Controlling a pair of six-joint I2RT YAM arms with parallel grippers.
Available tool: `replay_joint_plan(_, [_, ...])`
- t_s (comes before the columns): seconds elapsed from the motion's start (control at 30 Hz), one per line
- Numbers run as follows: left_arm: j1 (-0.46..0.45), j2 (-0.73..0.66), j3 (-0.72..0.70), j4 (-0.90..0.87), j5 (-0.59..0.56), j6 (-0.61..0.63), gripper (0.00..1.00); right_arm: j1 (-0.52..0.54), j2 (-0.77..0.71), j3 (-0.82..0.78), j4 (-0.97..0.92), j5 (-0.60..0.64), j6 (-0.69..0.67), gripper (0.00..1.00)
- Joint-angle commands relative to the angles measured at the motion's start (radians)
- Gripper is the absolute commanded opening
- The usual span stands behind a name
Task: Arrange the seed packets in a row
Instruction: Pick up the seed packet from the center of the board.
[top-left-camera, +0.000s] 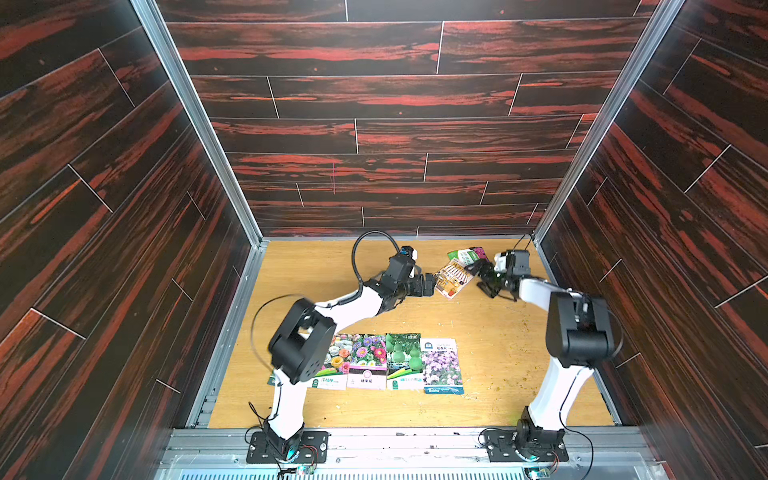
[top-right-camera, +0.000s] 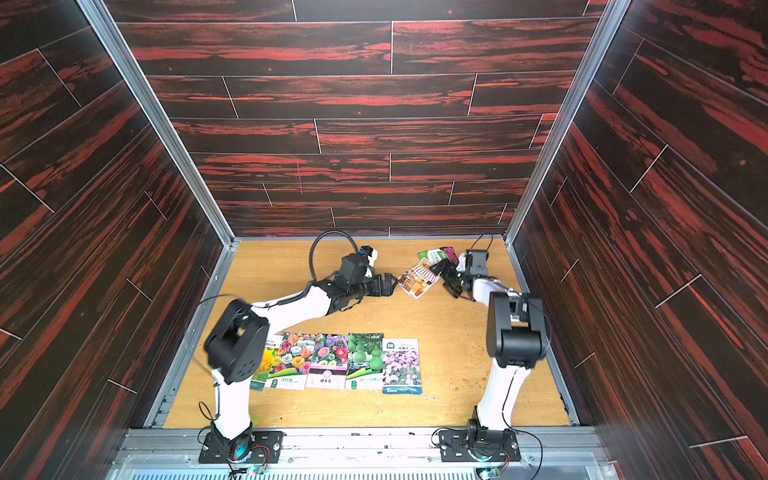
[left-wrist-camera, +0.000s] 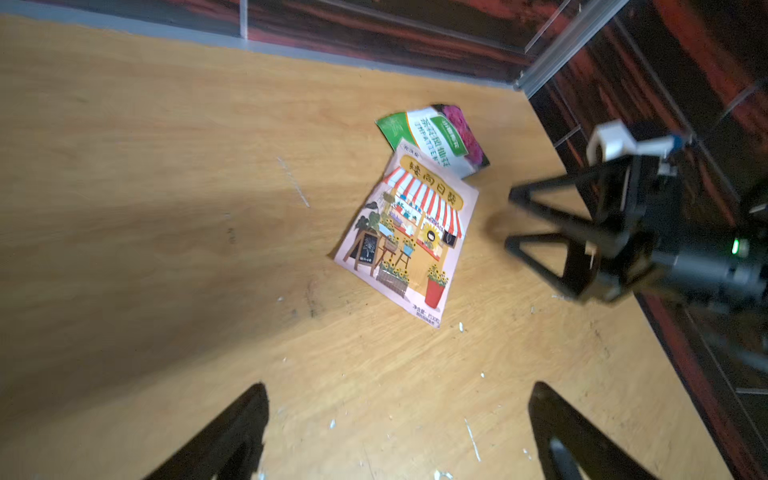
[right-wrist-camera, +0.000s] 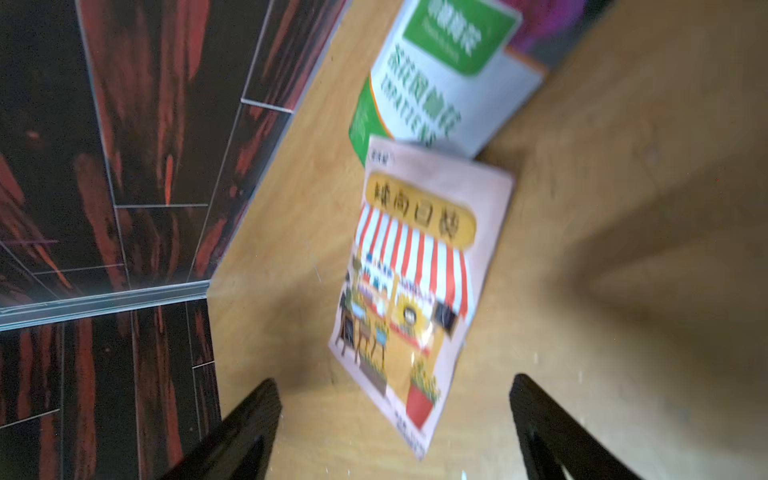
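An orange illustrated seed packet (top-left-camera: 453, 279) (left-wrist-camera: 409, 239) (right-wrist-camera: 415, 282) lies at the back right of the table. Its far end overlaps a green, white and magenta packet (top-left-camera: 467, 255) (left-wrist-camera: 440, 139) (right-wrist-camera: 444, 83). My left gripper (top-left-camera: 432, 284) (left-wrist-camera: 399, 399) is open just left of the orange packet, with nothing in it. On the packet's right side my right gripper (top-left-camera: 482, 276) (right-wrist-camera: 395, 395) is also open and holds nothing. Near the front, several packets lie side by side in a row: mixed flowers (top-left-camera: 336, 361), pink and purple flowers (top-left-camera: 368, 359), green gourds (top-left-camera: 403, 359), purple flowers (top-left-camera: 442, 365). The left arm partly hides a yellow-flower packet (top-right-camera: 266, 361).
Dark red wood-grain walls (top-left-camera: 374, 137) enclose the wooden table (top-left-camera: 498, 353) on three sides, and the two back packets lie close to the right rear corner. Small crumbs and white flecks (left-wrist-camera: 471, 440) dot the tabletop. Both arm bases sit on the metal rail (top-left-camera: 399, 440) at the front.
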Motion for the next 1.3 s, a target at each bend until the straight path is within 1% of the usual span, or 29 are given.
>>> replay_joint_plan(0.0, [0.030, 0.085, 0.078, -0.020, 0.166, 0.067, 0.98, -0.026, 0.083, 0.081, -0.086, -0.049, -0.026, 0.88])
replay_joint_plan(0.13, [0.077, 0.213, 0.165, 0.014, 0.253, 0.011, 0.97, -0.036, 0.180, 0.171, -0.110, -0.089, -0.025, 0.88])
replay_joint_plan(0.33, [0.104, 0.385, 0.312, 0.090, 0.366, -0.111, 0.96, -0.022, 0.296, 0.249, -0.070, -0.171, 0.003, 0.88])
replay_joint_plan(0.4, [0.104, 0.428, 0.356, 0.114, 0.385, -0.154, 0.96, -0.006, 0.329, 0.272, -0.054, -0.189, 0.003, 0.86])
replay_joint_plan(0.43, [0.104, 0.448, 0.373, 0.131, 0.404, -0.176, 0.96, 0.000, 0.344, 0.285, -0.047, -0.200, 0.003, 0.83])
replay_joint_plan(0.53, [0.104, 0.495, 0.412, 0.210, 0.450, -0.271, 0.93, 0.016, 0.374, 0.285, 0.023, -0.233, 0.032, 0.67])
replay_joint_plan(0.57, [0.104, 0.503, 0.411, 0.241, 0.460, -0.305, 0.91, 0.019, 0.377, 0.270, 0.066, -0.248, 0.051, 0.57])
replay_joint_plan(0.63, [0.104, 0.510, 0.402, 0.315, 0.483, -0.359, 0.86, 0.021, 0.373, 0.228, 0.169, -0.273, 0.091, 0.33])
replay_joint_plan(0.67, [0.104, 0.510, 0.396, 0.340, 0.491, -0.381, 0.81, 0.020, 0.368, 0.207, 0.215, -0.285, 0.107, 0.18])
replay_joint_plan(0.7, [0.105, 0.509, 0.395, 0.358, 0.505, -0.397, 0.73, 0.020, 0.362, 0.183, 0.271, -0.304, 0.127, 0.00])
replay_joint_plan(0.77, [0.104, 0.501, 0.385, 0.396, 0.517, -0.429, 0.52, 0.020, 0.343, 0.132, 0.379, -0.337, 0.165, 0.00])
replay_joint_plan(0.8, [0.104, 0.490, 0.379, 0.400, 0.522, -0.437, 0.46, 0.020, 0.326, 0.102, 0.436, -0.358, 0.182, 0.00])
replay_joint_plan(0.83, [0.104, 0.476, 0.369, 0.403, 0.521, -0.438, 0.46, 0.020, 0.310, 0.075, 0.479, -0.376, 0.194, 0.00])
replay_joint_plan(0.87, [0.105, 0.448, 0.342, 0.409, 0.510, -0.436, 0.47, 0.020, 0.284, 0.039, 0.539, -0.398, 0.206, 0.00])
replay_joint_plan(0.93, [0.114, 0.360, 0.261, 0.353, 0.508, -0.364, 0.55, 0.021, 0.227, -0.042, 0.619, -0.431, 0.217, 0.00])
replay_joint_plan(1.0, [0.134, 0.243, 0.148, 0.286, 0.472, -0.260, 0.67, 0.019, 0.150, -0.137, 0.695, -0.468, 0.215, 0.00])
replay_joint_plan(1.03, [0.144, 0.200, 0.108, 0.269, 0.458, -0.235, 0.72, 0.020, 0.127, -0.170, 0.722, -0.481, 0.221, 0.00])
replay_joint_plan(1.1, [0.174, 0.123, 0.041, 0.227, 0.452, -0.186, 0.80, 0.021, 0.061, -0.267, 0.804, -0.514, 0.244, 0.00])
replay_joint_plan(1.2, [0.206, 0.025, -0.031, 0.185, 0.470, -0.142, 0.88, 0.024, -0.050, -0.391, 0.809, -0.542, 0.225, 0.00])
replay_joint_plan(1.23, [0.210, 0.002, -0.049, 0.186, 0.488, -0.139, 1.00, 0.025, -0.094, -0.432, 0.795, -0.550, 0.202, 0.00])
replay_joint_plan(1.27, [0.212, -0.018, -0.063, 0.196, 0.528, -0.138, 1.00, 0.024, -0.146, -0.470, 0.739, -0.554, 0.173, 0.00])
